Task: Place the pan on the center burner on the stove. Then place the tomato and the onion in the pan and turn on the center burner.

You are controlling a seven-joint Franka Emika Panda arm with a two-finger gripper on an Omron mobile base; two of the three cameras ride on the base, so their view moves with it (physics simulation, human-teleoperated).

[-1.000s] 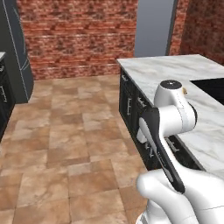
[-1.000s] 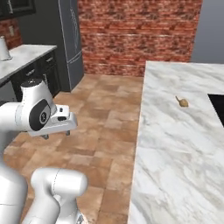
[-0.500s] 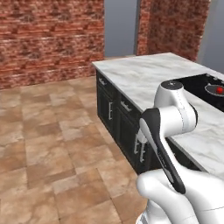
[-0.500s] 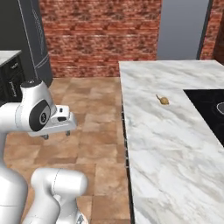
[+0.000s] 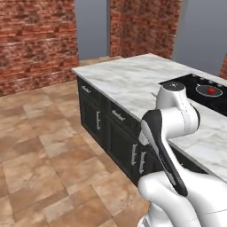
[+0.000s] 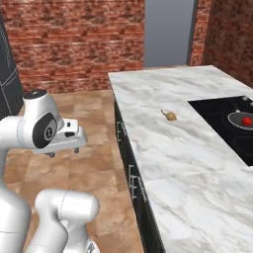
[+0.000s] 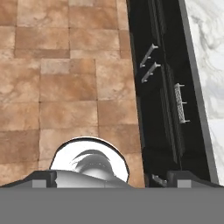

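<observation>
- Nearest to me, the gripper (image 6: 63, 152) hangs below the folded arm over the brown floor tiles (image 7: 65, 87), its jaws wide apart and holding nothing; the hand view looks straight down past the dark cabinet fronts (image 7: 162, 87).
- The marble counter (image 6: 163, 148) runs away to my right, with the cabinet handles (image 5: 136, 157) below its near edge.
- Midway along it lies the onion (image 6: 170, 116), alone on the bare marble, well short of the stove (image 6: 222, 123).
- Farthest out, the pan (image 6: 242, 120) sits on the black glass with the tomato (image 6: 246, 120) already inside it; I cannot tell from here whether it sits squarely on the center burner.
- I judge the step in hand is fetching the onion. I would bring the base closer along the counter, lift the hand clear of the edge, and come down over the bulb with the jaws spread either side of its round body, since it may roll if nudged.
</observation>
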